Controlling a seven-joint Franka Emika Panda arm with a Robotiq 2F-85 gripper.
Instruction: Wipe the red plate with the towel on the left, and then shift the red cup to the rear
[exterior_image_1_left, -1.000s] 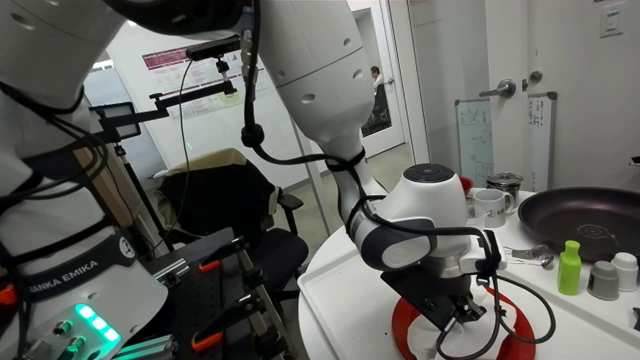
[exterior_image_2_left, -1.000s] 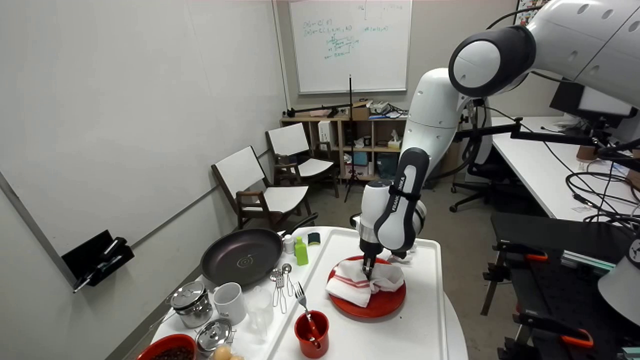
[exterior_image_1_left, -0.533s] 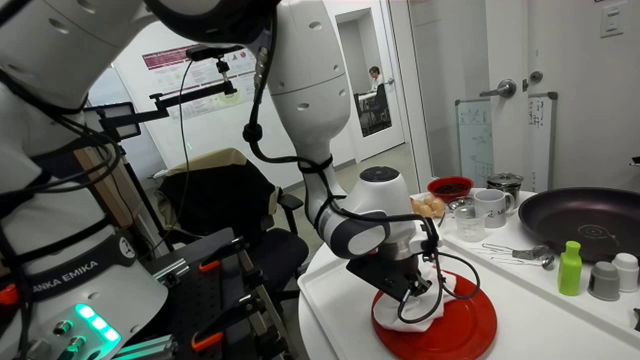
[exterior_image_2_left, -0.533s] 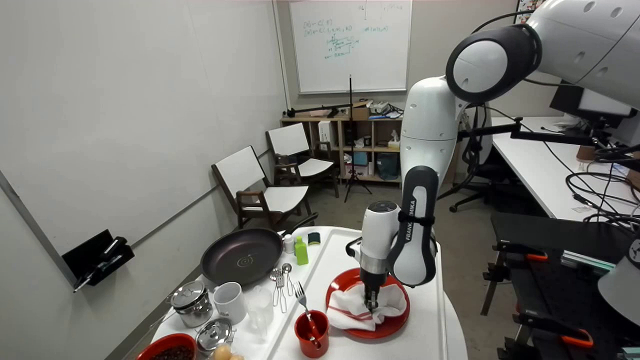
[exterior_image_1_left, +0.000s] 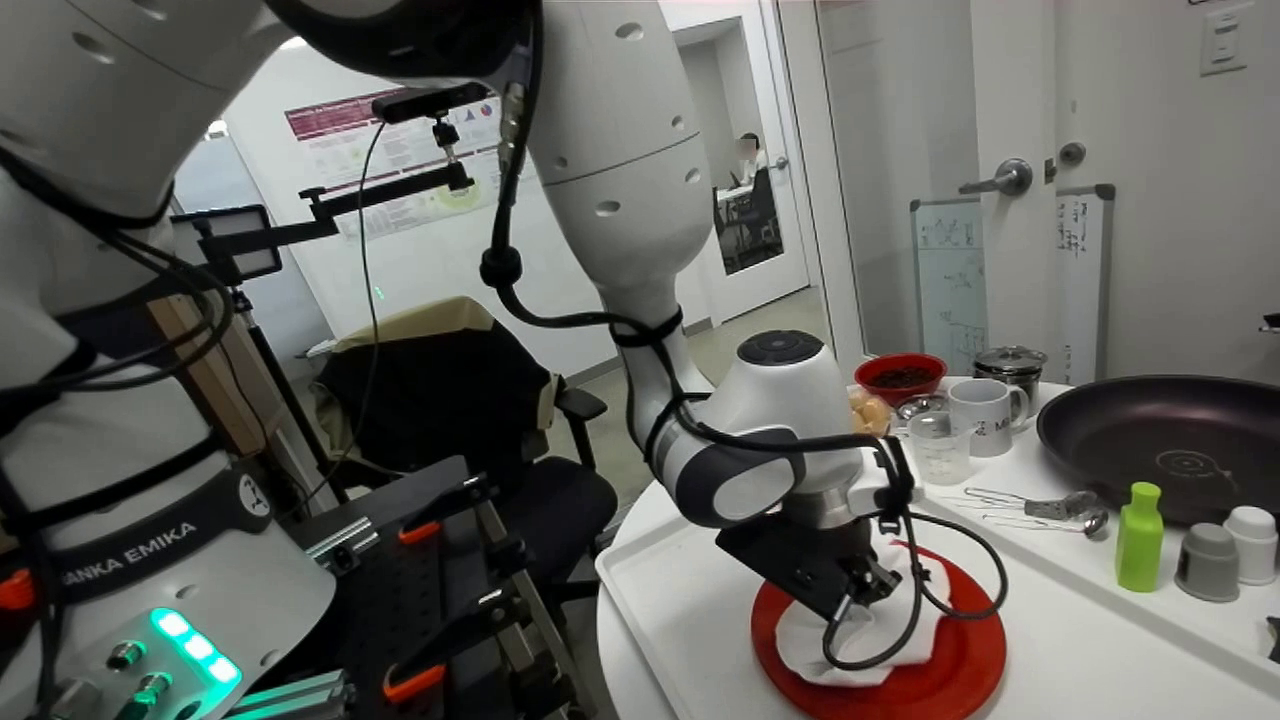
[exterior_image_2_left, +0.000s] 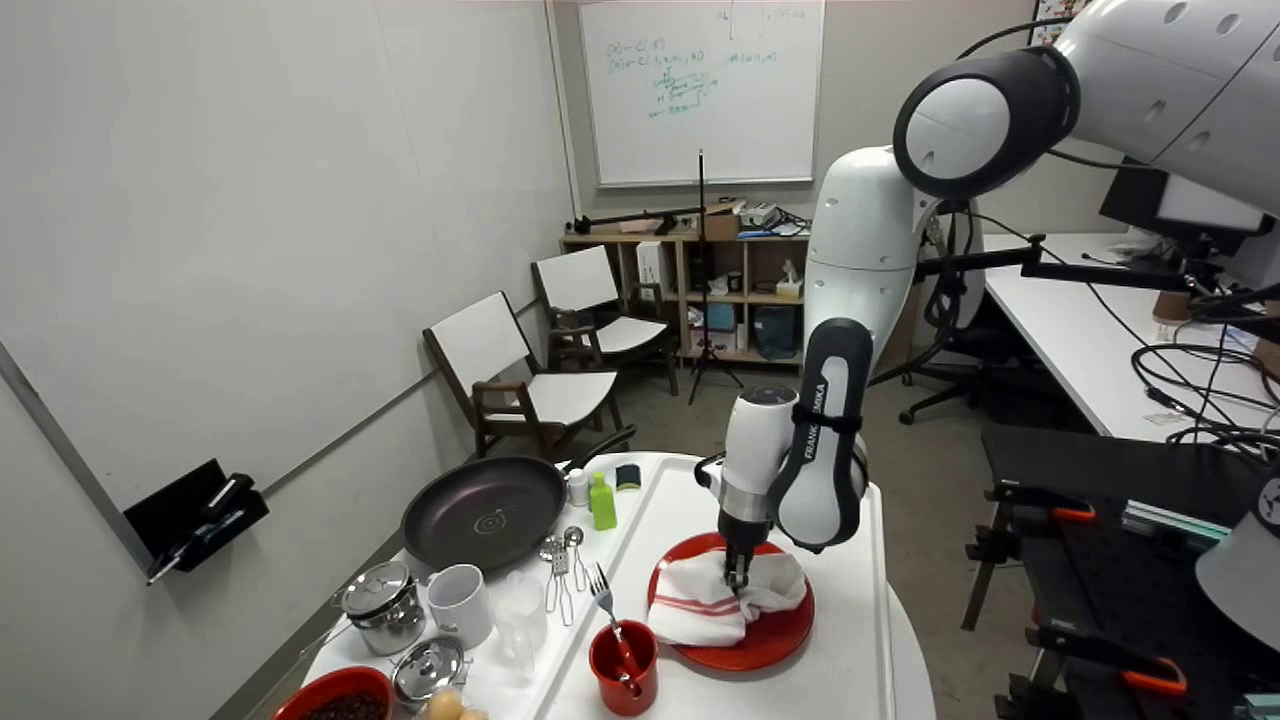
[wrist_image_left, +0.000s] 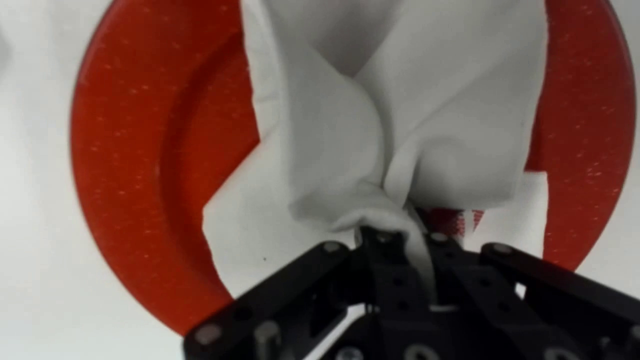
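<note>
Jaws: narrow, towel (wrist_image_left: 345, 145) pinched between | Red plate (exterior_image_2_left: 768, 636): directly beneath, towel covering its middle | We judge: wiping

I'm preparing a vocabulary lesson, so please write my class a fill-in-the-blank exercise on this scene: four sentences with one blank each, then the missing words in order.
1. The gripper is shut on the white, striped ____.
2. Directly under it lies the wide, flat, red ____.
3. The red cup has a ____ sticking out of it.
4. The small bottle is coloured ____.

Missing words: towel; plate; fork; green.
</note>
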